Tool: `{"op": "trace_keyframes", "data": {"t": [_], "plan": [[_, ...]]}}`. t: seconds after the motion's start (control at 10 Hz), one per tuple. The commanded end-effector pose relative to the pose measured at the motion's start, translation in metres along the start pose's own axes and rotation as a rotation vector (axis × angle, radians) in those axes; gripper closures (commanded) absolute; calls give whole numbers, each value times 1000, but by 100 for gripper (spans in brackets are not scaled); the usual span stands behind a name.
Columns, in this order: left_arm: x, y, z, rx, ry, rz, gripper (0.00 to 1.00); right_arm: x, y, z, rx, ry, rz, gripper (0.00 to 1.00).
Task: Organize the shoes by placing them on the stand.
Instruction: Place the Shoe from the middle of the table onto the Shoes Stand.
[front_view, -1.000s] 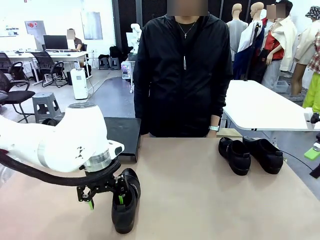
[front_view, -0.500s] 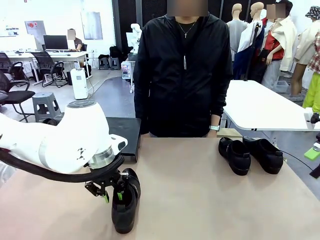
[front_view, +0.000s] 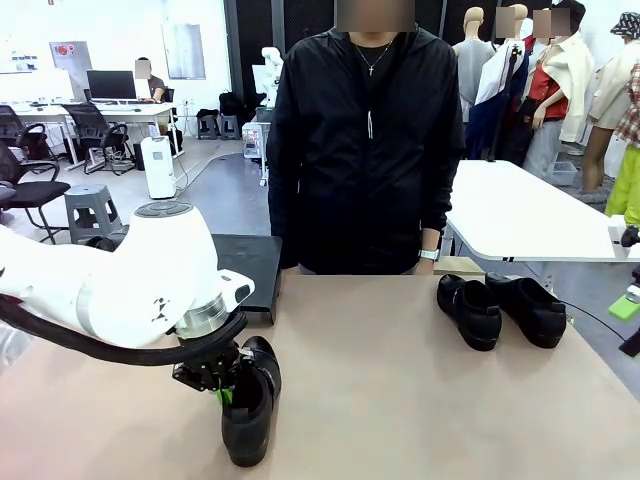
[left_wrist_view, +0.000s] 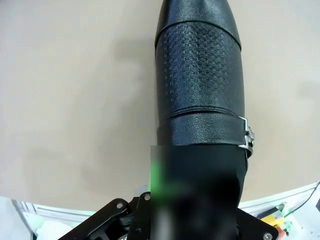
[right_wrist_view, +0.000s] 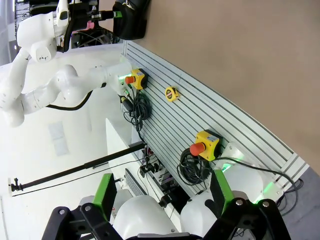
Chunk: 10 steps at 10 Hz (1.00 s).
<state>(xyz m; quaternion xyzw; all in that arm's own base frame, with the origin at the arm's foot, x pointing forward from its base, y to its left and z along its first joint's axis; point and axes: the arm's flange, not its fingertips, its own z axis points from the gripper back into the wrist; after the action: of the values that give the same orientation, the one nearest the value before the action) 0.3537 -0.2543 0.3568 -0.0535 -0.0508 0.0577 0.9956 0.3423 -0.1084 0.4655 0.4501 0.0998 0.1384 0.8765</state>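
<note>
Pinching the shoe (front_view: 250, 428) at its collar, your left gripper (front_view: 224, 390) holds it ready for the stand (front_view: 250, 272).

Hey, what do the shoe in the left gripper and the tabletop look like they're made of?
The shoe looks like black leather or imitation: pebbled upper, smooth semi-gloss strap, silvery buckle, likely metal. The tabletop looks matte tan, grainless, perhaps laminate or a mat.

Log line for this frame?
left claw: shut on near shoe | right claw: open | other shoes: two, far right | stand: far left
</note>
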Motion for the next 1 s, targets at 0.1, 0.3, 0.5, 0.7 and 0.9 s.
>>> {"op": "trace_keyframes", "data": {"t": [0.1,0.3,0.5,0.7,0.9], "plan": [[1,6,-1,-32,-11,-6,100,0,4,1,17,-11,-19,0],[-3,13,24,-48,-2,-101,100,0,4,1,17,-11,-19,0],[-29,31,90,-50,108,-368,100,0,4,1,17,-11,-19,0],[-30,72,152,-93,119,-443,100,0,4,1,17,-11,-19,0],[-4,117,199,-83,-43,-304,100,0,4,1,17,-11,-19,0]]}}
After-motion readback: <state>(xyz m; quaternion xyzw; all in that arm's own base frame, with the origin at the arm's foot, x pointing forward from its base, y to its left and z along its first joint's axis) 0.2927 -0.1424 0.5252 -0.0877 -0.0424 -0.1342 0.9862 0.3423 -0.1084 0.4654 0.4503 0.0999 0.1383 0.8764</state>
